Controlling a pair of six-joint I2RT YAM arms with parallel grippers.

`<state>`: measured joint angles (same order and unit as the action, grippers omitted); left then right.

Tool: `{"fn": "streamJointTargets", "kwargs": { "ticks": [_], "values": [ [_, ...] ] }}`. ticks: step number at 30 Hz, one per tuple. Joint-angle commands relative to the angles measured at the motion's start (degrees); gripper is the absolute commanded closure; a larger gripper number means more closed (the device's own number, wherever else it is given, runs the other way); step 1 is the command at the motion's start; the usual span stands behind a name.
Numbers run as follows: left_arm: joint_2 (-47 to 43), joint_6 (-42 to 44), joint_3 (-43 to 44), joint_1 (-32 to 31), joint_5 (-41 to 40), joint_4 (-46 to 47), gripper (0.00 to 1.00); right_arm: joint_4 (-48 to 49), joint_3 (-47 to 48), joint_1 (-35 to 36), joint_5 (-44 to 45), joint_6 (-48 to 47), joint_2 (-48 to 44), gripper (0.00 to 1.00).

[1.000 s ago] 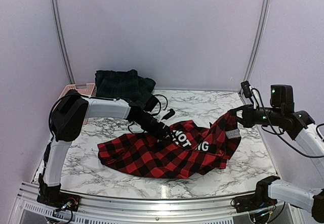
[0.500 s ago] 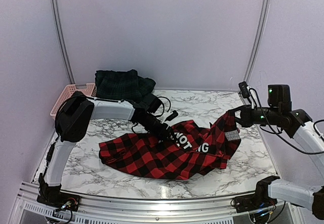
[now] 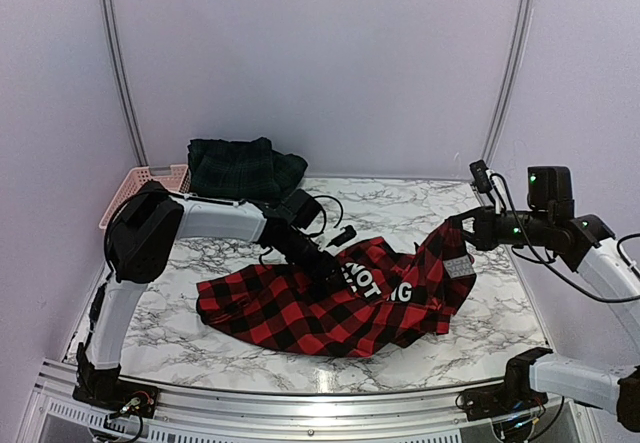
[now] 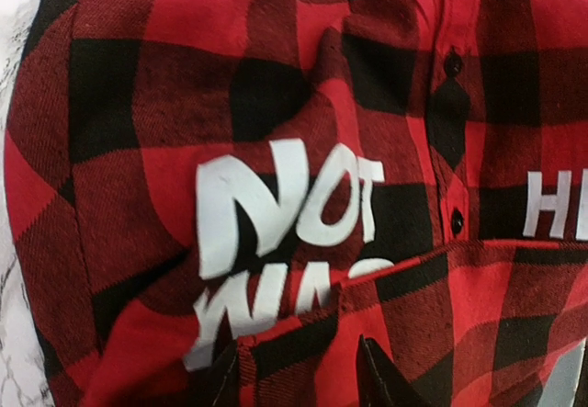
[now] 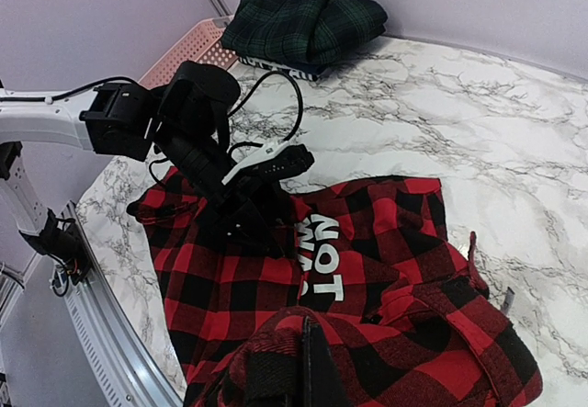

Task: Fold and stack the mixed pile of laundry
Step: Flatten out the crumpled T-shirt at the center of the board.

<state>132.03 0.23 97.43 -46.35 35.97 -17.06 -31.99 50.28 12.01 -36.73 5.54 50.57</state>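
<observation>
The red-and-black checked shirt with white lettering lies spread across the middle of the marble table. My left gripper presses down on it beside the lettering. In the left wrist view the shirt fills the frame, and the left gripper stands open, its fingers apart astride a folded edge. My right gripper is shut on the shirt's right corner and holds it off the table. The right wrist view shows that gripper pinching bunched cloth of the shirt, with the left gripper further off.
A dark green plaid piece lies folded at the back left, on a navy piece with a white lettered band. The pink basket stands behind the left arm. Loose black cables trail from the left wrist.
My left gripper has slid slightly right along the shirt toward the lettering, and its fingers have narrowed. The right gripper has held the raised corner almost still.
</observation>
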Motion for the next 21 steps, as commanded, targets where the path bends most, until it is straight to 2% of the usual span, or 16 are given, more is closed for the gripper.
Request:
{"fn": "streamJointTargets", "kwargs": {
  "ticks": [1, 10, 21],
  "values": [
    [-5.00, 3.80, -2.09, -0.38, 0.15, 0.36, 0.62, 1.88, 1.02, 0.04, -0.38, -0.27, -0.27, 1.00],
    [-2.87, 3.53, -1.54, -0.38, -4.13, 0.50, 0.72, 1.84, 0.87, 0.07, 0.46, 0.55, -0.88, 1.00],
    [-2.28, 4.44, -3.98, -0.41, -2.62, -0.15, 0.71, 2.00, 0.78, 0.06, 1.48, 0.96, -1.02, 1.00]
  ]
}}
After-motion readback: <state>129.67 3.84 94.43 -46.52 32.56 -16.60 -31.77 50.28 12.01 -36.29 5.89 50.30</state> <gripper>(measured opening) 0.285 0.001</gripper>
